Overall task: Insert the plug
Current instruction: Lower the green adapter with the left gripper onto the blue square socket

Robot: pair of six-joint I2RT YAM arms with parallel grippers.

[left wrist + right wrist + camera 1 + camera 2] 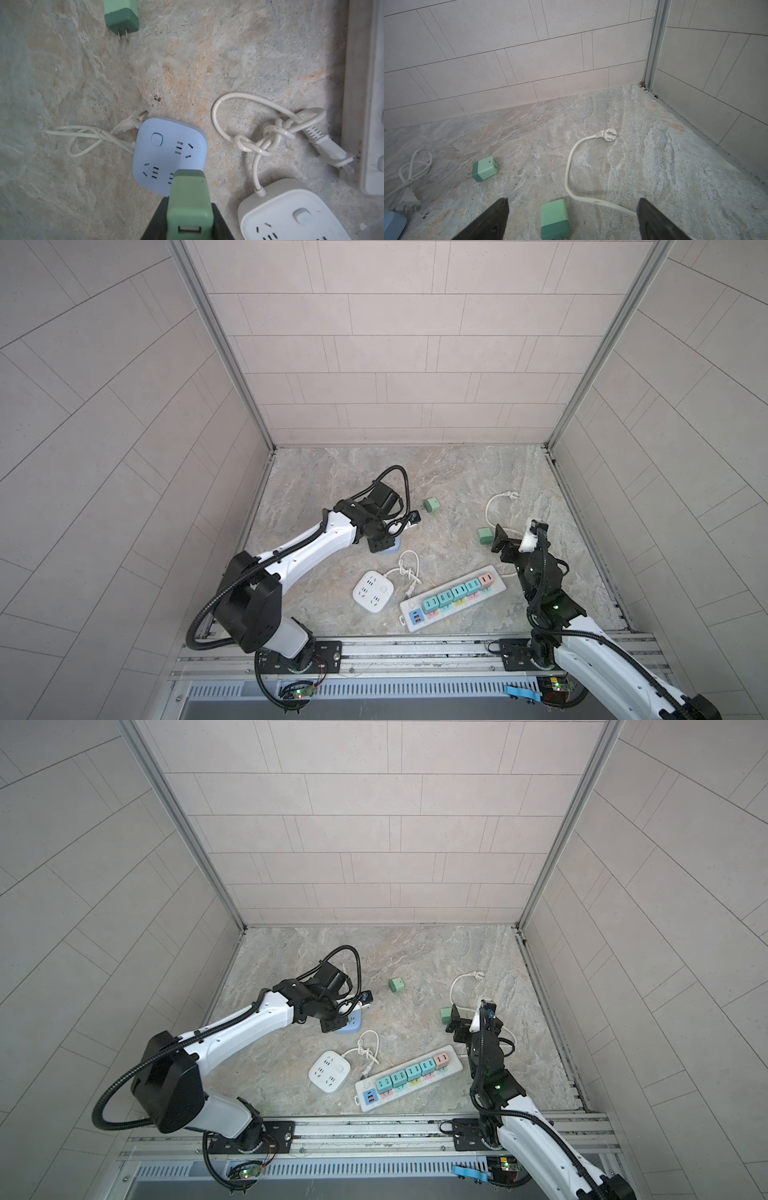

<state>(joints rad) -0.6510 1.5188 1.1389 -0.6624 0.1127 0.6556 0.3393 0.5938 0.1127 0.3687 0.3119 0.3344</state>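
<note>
Jaws of the left hand (189, 202) are closed on the green plug (187, 187), held over one corner of the blue socket block (166, 145) toward the bench's (228, 62) left edge. The right hand (573, 202) stands wide open astride a second green plug (554, 220) lying nearer the right edge.

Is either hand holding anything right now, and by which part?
Left hand grips a green charger by its side faces, near the USB end. Right hand is open, empty.
</note>
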